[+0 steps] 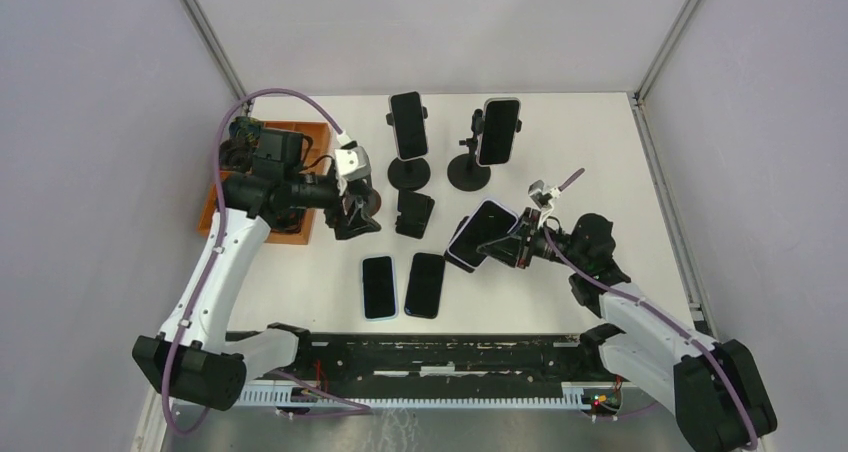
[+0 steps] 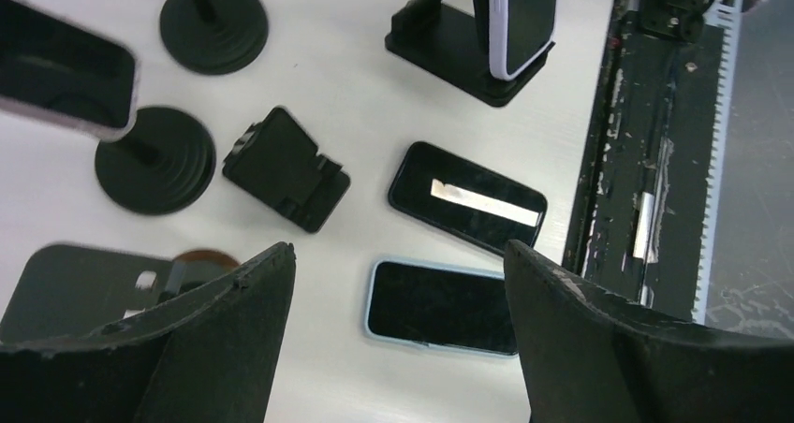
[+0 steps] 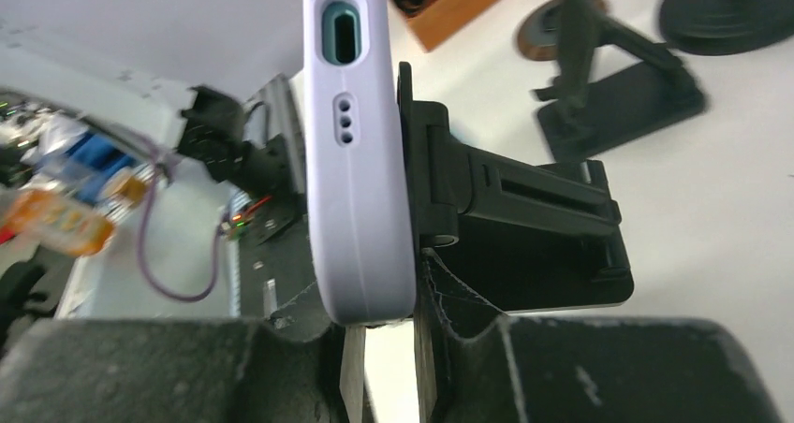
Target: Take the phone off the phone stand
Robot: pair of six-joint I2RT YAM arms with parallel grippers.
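Phone [image 1: 483,234] in a lilac case, clipped to the black phone stand [image 3: 524,226], at about 4 o'clock from the middle of the table [image 1: 600,152]. Long axis slanted from 8 o'clock to 2 o'clock in the top view, dark screen showing upward. Edge-on from the right wrist, stand bracket against its back. Pinched at its 4 o'clock edge by the right gripper [image 1: 517,244], fingers drawn narrow on it. Off at 9 o'clock, left gripper [image 1: 357,215] hovering over the table, fingers spread wide, holding nothing. 2 flat phones [image 1: 378,287] side by side at 7 o'clock; 2 upright phones [image 1: 408,125] on round-based stands at 12 o'clock.
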